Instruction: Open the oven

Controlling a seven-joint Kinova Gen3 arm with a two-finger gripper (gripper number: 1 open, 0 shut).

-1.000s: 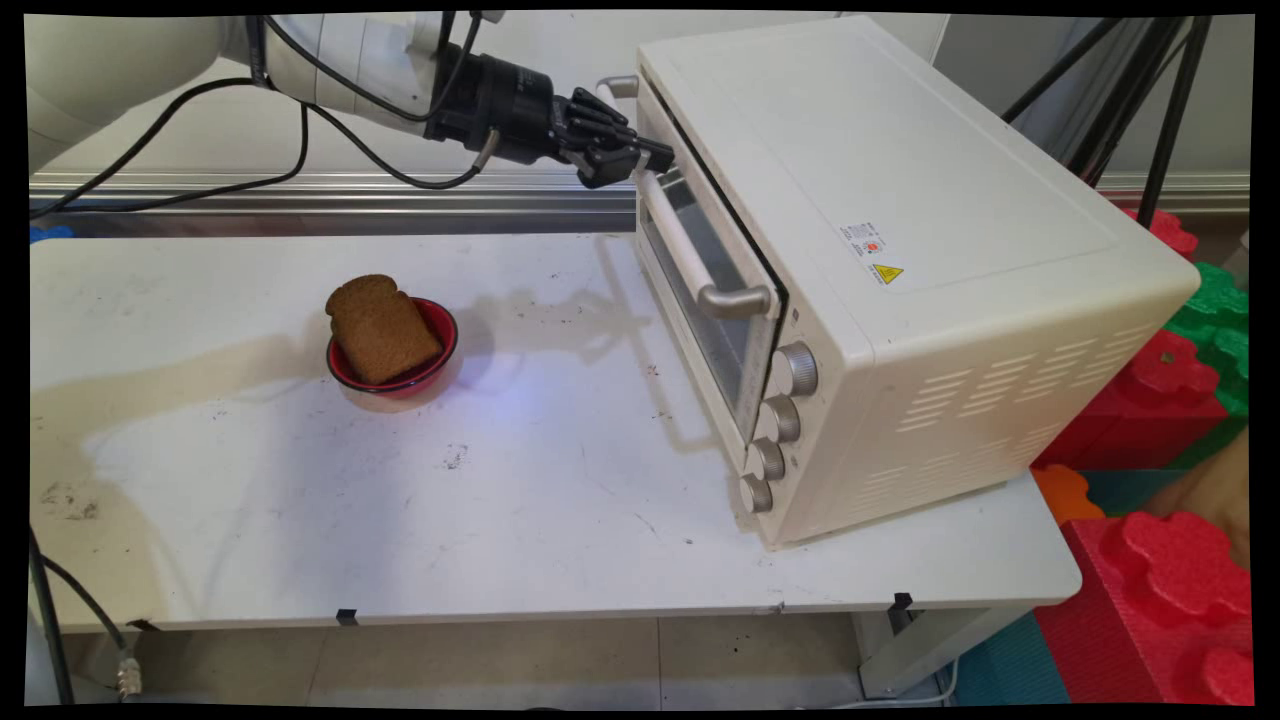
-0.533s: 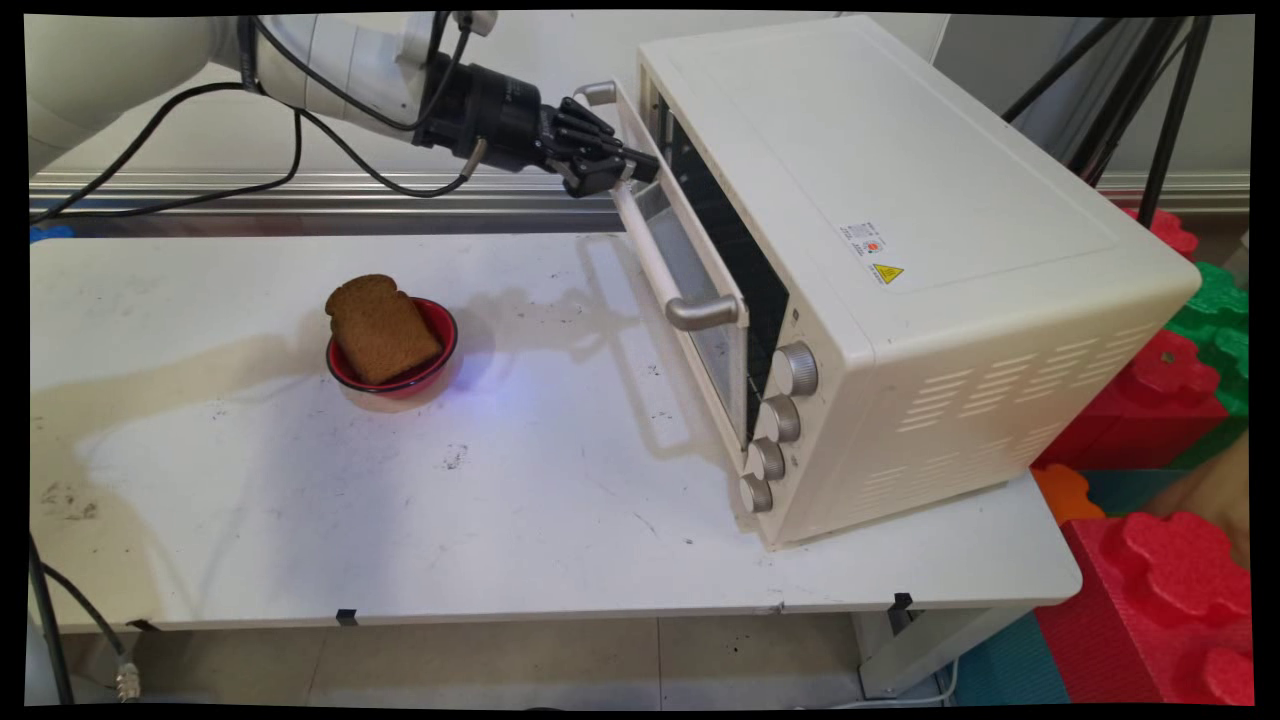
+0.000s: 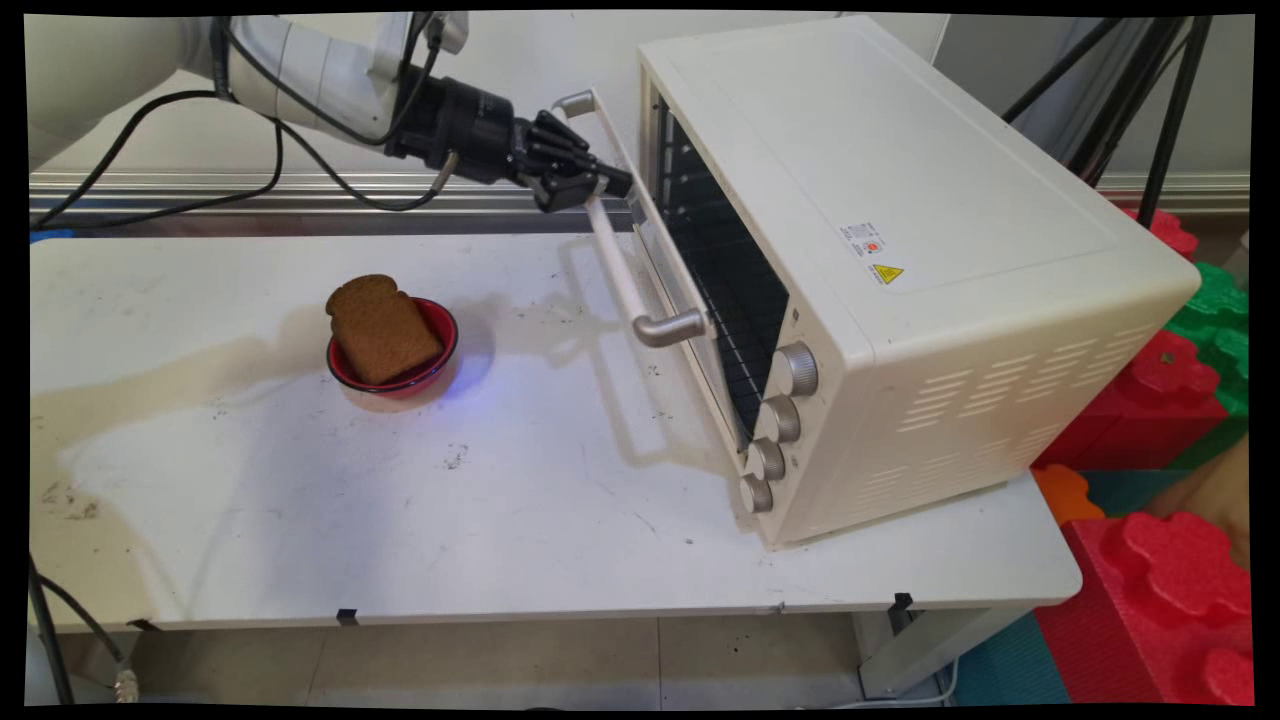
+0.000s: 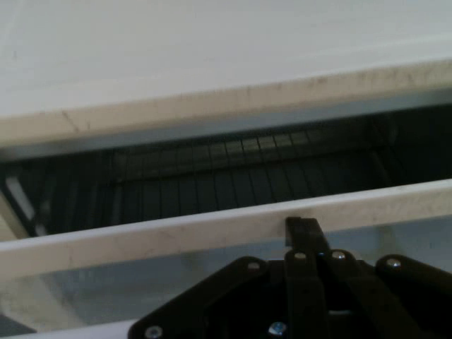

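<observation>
A cream toaster oven [image 3: 900,200] stands on the right of the white table [image 3: 400,520]. Its door [image 3: 668,268] is tilted partly open, hinged at the bottom, and the dark rack [image 3: 725,270] inside shows. My gripper [image 3: 610,185] is shut on the door handle [image 3: 622,270] near its far end. In the hand view the door's top edge [image 4: 212,233] crosses in front of the oven's rack [image 4: 212,183], and one fingertip [image 4: 302,229] reaches over that edge. A brown bread slice [image 3: 382,328] leans in a red bowl [image 3: 440,335] left of the oven.
Red and green foam blocks [image 3: 1170,560] are stacked off the table's right end. Black tripod legs [image 3: 1160,100] stand behind the oven. Black cables [image 3: 300,150] hang from the arm along the back rail. Four knobs [image 3: 780,420] sit at the oven's near front corner.
The gripper has pulled left and slightly down with the handle, and the oven door has swung from nearly shut to partly open, uncovering the rack.
</observation>
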